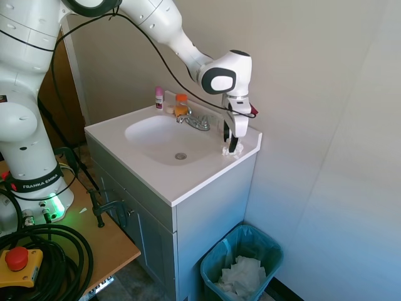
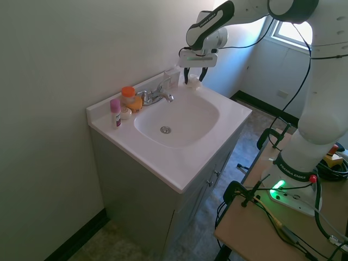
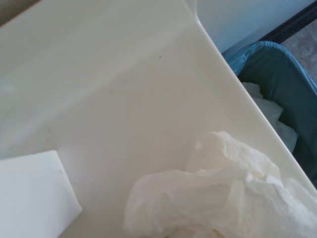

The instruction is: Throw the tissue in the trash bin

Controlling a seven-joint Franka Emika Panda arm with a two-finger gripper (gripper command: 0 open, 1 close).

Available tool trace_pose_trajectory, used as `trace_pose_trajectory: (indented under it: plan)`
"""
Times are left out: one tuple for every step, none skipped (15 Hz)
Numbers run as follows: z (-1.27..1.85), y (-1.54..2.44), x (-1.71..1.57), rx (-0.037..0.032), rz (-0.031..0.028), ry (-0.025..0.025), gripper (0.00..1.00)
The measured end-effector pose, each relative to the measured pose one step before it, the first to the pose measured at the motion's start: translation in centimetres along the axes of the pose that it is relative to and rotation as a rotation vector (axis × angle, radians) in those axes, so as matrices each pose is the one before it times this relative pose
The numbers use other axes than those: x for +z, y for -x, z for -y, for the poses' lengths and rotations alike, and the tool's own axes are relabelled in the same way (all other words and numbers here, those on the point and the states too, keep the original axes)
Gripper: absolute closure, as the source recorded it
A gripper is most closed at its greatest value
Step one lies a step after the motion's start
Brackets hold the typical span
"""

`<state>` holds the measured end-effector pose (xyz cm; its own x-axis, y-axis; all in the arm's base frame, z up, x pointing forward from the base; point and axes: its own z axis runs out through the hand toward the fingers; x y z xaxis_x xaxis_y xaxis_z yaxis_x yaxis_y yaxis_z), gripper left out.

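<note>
vanity worktop [image 1: 188, 179] carries the sink, faucet [image 1: 194, 120] and a few bottles at the back. trash bin [image 1: 241, 263] sits on the floor right below the worktop's wall-side corner, teal liner open, white paper already inside, so the drop is short once the wad clears the edge. arm reaches over the basin, wrist pitched straight down at that corner. end effector [image 1: 233, 145] is down at the tissue [image 1: 230, 150], fingers straddling it; looks like a grasp in progress, but i can't tell if it's clenched. tissue sits on the worktop corner near the edge, small white box [image 3: 32, 196] just beside it.
</note>
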<state>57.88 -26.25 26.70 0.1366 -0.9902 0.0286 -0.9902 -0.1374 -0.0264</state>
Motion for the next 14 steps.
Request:
trace_pose_trajectory:
  plan:
    - [-0.124, -0.181, 0.02, 0.00188, 0.00299, -0.00135, 1.0]
    - [-0.143, -0.233, 0.024, 0.00212, 0.00626, -0.00399, 1.0]
    - [-0.22, -0.382, -0.023, -0.00161, 0.0056, -0.00528, 1.0]
    - [-0.279, -0.589, -0.143, 0.00094, 0.00354, -0.00601, 1.0]
    - [-0.299, -0.646, -0.186, 0.0007, 0.00435, -0.0062, 1.0]
    - [-0.449, -0.756, -0.216, 0.00402, -0.00021, -0.00166, 1.0]
    - [-0.408, -0.877, -0.374, 0.01002, -0.00337, -0.00315, 1.0]
    - [-0.46, -1.047, -0.37, 0.01607, -0.00458, -0.00445, 1.0]
    - [-0.702, -1.262, -0.124, 0.02327, -0.00129, -0.00176, 1.0]
    - [-0.656, -1.522, 0.047, 0.02041, 0.00327, -0.00131, 1.0]
    - [-0.588, -1.656, 0.41, 0.02223, -0.00091, 0.0028, 1.0]
    - [-0.562, -1.673, 1.001, 0.02523, -0.00314, 0.00919, 1.0]
    - [-0.24, -1.331, 1.369, 0.01927, 0.00164, 0.01099, 1.0]
    - [0.175, -0.834, 1.634, 0.00913, 0.00255, 0.01418, 1.0]
